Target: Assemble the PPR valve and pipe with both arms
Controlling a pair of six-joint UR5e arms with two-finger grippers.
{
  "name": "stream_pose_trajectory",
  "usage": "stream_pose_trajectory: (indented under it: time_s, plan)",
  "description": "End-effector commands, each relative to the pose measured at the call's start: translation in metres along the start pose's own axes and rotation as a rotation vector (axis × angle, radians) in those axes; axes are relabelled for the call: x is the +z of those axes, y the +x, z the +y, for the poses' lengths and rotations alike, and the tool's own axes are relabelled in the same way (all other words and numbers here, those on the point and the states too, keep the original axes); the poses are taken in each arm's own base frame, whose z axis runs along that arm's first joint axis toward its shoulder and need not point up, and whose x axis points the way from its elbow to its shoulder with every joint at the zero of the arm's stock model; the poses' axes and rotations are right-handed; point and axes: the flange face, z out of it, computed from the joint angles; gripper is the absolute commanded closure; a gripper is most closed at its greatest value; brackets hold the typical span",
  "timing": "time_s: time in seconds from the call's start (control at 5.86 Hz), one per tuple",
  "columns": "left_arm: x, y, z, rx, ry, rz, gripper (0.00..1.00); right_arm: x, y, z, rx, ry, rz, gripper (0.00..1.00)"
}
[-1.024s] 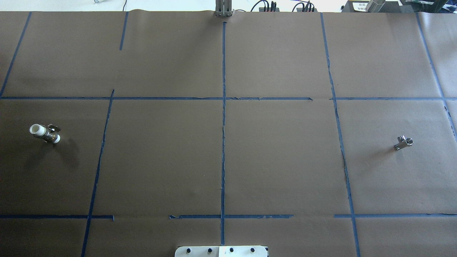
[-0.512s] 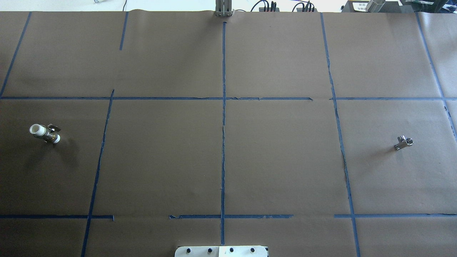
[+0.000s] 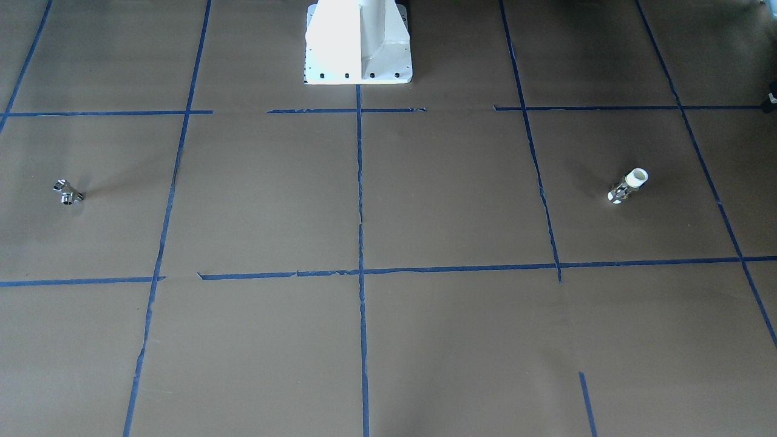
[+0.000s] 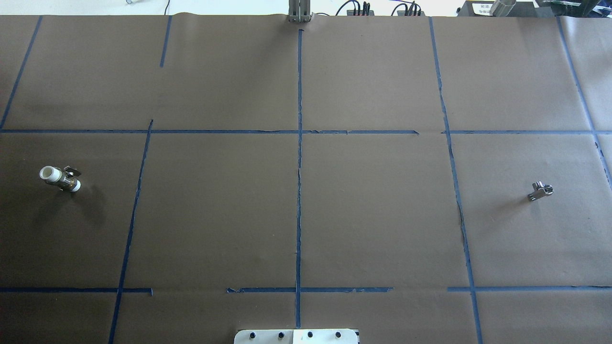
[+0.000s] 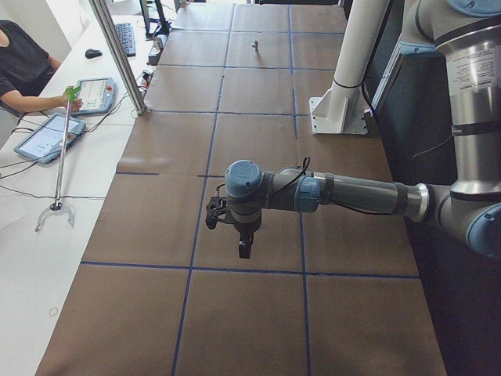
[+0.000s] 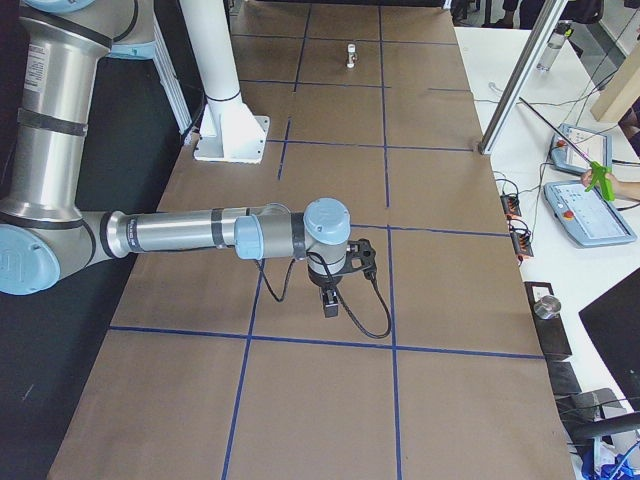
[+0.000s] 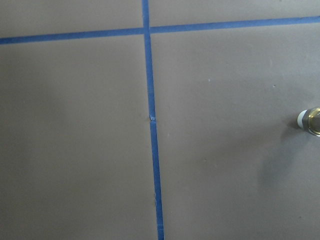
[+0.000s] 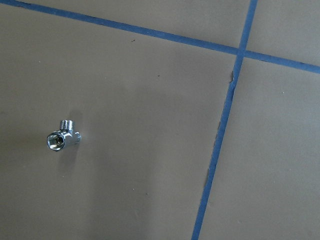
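Observation:
The PPR valve (image 4: 60,178), with a white collar and a brass-silver body, lies at the table's left; it also shows in the front view (image 3: 628,186), far off in the right side view (image 6: 351,53), and at the right edge of the left wrist view (image 7: 311,121). The chrome pipe (image 4: 540,191) lies at the table's right, also in the front view (image 3: 67,193) and the right wrist view (image 8: 61,137). My left gripper (image 5: 244,249) and right gripper (image 6: 329,303) hang high above the table and show only in the side views. I cannot tell whether they are open or shut.
Brown paper with blue tape lines (image 4: 299,167) covers the table. The white robot base (image 3: 358,54) stands at the robot's edge. A metal post (image 5: 117,59), tablets (image 5: 47,137) and a seated operator (image 5: 23,63) are on the far side.

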Motion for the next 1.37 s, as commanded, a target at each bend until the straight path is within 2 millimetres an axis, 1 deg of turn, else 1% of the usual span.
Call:
stream_pose_trajectory:
  time_s: [0.0,0.17,0.34,0.51,0.68,0.85,1.02,1.2]
  plan:
    - [0.022,0.037,-0.015,0.028,-0.036,0.007,0.00,0.000,-0.002,0.000,0.002,0.002,-0.012,0.00]
    - [0.035,0.090,-0.043,-0.110,-0.044,0.020,0.00,0.000,-0.001,0.000,0.006,0.000,-0.011,0.00]
    - [0.058,0.143,-0.053,-0.051,-0.043,0.045,0.00,0.002,-0.002,-0.001,0.004,-0.004,-0.012,0.00]
    - [0.070,0.175,-0.060,-0.053,-0.027,0.077,0.00,0.003,-0.001,-0.001,0.004,-0.006,-0.012,0.00]
    - [0.085,0.201,-0.064,-0.028,-0.045,0.087,0.00,0.004,-0.002,-0.001,0.003,-0.007,-0.012,0.00]
    - [0.097,0.202,-0.069,-0.021,-0.030,0.034,0.00,0.004,-0.003,-0.005,-0.001,-0.009,-0.011,0.00]
    - [0.113,0.208,-0.075,-0.002,-0.027,-0.007,0.00,0.009,-0.005,-0.007,-0.008,-0.018,-0.012,0.00]
    - [0.121,0.207,-0.084,-0.009,-0.035,-0.013,0.00,0.009,-0.007,-0.010,-0.015,-0.019,-0.012,0.00]
